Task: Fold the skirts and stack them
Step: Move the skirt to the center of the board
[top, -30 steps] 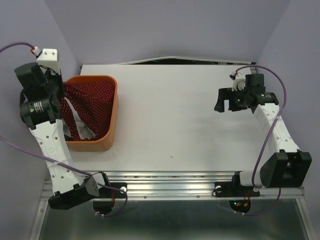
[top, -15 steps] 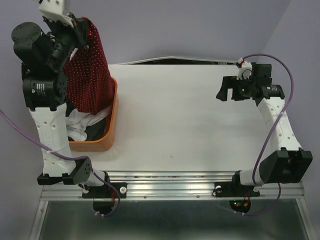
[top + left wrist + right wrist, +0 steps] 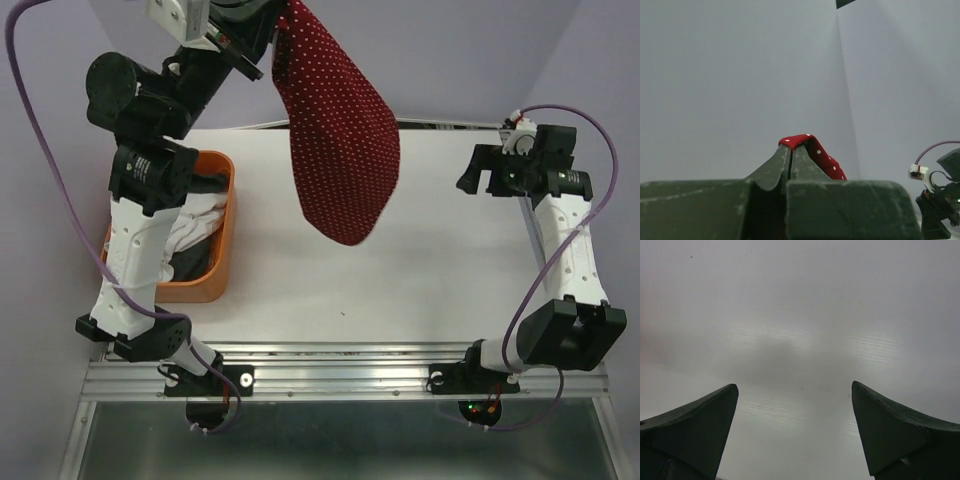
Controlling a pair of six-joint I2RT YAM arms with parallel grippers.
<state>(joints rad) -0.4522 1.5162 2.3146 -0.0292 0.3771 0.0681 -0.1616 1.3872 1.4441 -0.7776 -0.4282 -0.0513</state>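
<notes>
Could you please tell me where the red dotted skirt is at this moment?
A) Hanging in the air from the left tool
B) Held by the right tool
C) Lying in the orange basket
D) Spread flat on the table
A: the red skirt hangs from the shut left tool above the table, while the right tool stands open and empty.

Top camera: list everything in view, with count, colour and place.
red skirt: one, red with white dots, hanging from the left fingers above the table
white skirt: one, white, in the basket
dark grey skirt: one, dark grey, in the basket beside the white one
basket: one, orange, table's left side
table: one, white, under everything
left arm: one, black and white, held high, its fingers out of view past the top edge
right fingers: one pair, dark, open, empty, over the table's far right
</notes>
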